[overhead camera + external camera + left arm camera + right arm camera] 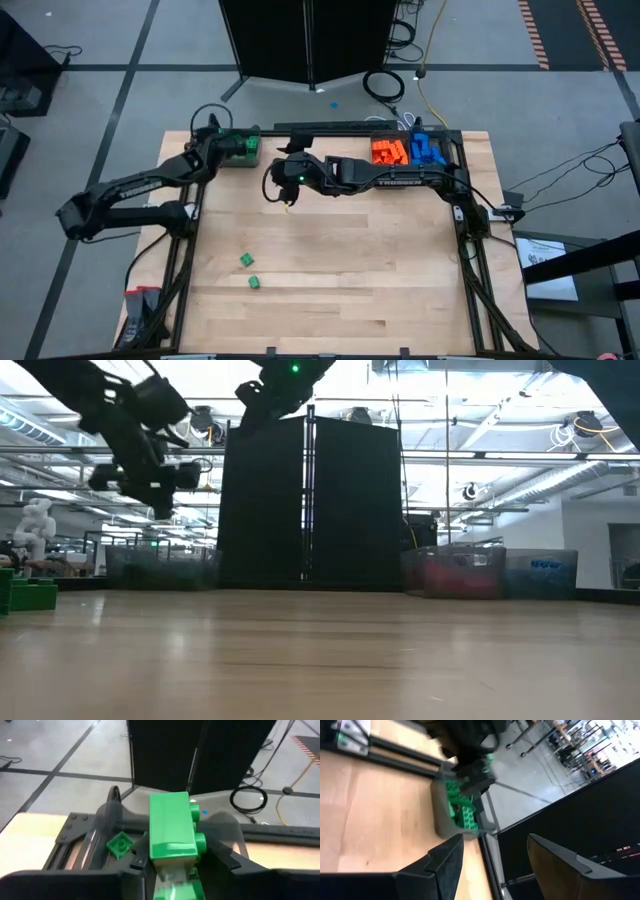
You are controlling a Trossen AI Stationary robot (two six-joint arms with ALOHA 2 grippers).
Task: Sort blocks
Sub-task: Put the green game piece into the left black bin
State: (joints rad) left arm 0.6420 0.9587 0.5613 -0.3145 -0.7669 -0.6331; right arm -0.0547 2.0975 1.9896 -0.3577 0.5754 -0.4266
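Left end effector is clamping a green block over the green bin, release pending; right end effector, fingers apart and empty, is hovering mid-worktop, next needing the two loose green blocks.

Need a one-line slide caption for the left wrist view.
Left gripper holds a green block above the grey bin.

Two loose green blocks lie lower left of centre on the counter; three bins sit along the upper edge: green, orange, blue
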